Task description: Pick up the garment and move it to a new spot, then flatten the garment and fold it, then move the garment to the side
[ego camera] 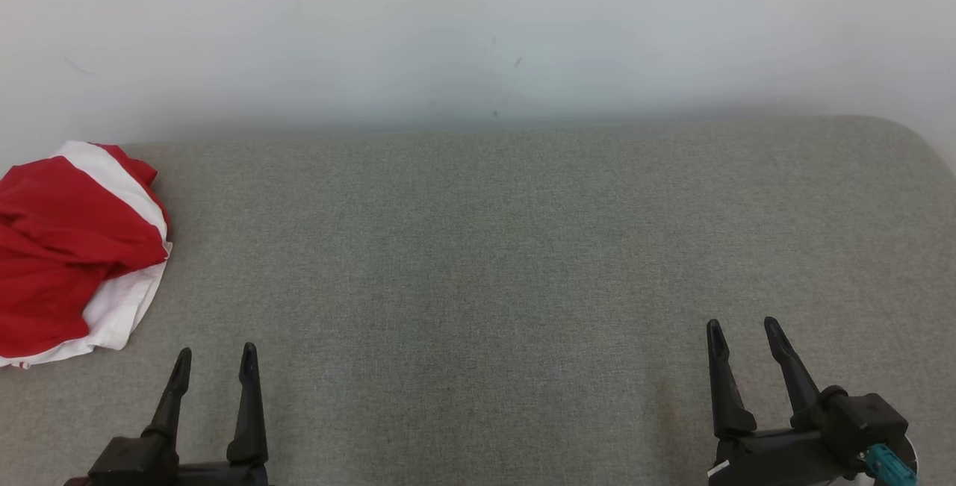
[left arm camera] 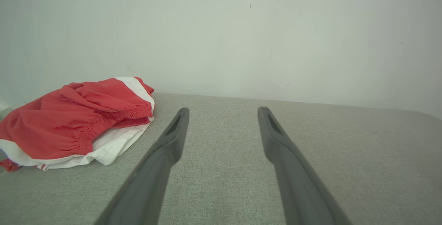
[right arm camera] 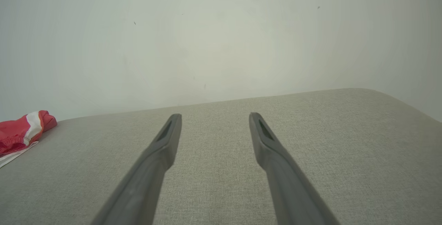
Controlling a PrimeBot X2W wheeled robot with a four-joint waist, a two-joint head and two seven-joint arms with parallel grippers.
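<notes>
The garment (ego camera: 71, 247), red with white bands, lies in a loose, rumpled heap at the left edge of the worktop (ego camera: 485, 247), towards the far left corner. Part of it runs past the left border of the head view. An elastic gathered hem shows in the left wrist view. Judged by this bunched form, flattening and folding are not yet done.

The left gripper (ego camera: 216, 353) hovers at the near edge, left side, just to the near right of the garment but apart from it. Its jaws stand wide apart and hold nothing. The right gripper (ego camera: 743, 325) hovers at the near edge, right side, well apart from the garment, also spread wide and empty. Both point towards the far edge, which appears to be a ready posture before a reach.

The grey cloth worktop is bare across its centre and right side, which gives room for laying the garment out. A plain pale wall (ego camera: 478, 30) rises behind the far edge. Nothing lies between the left gripper and the garment.
</notes>
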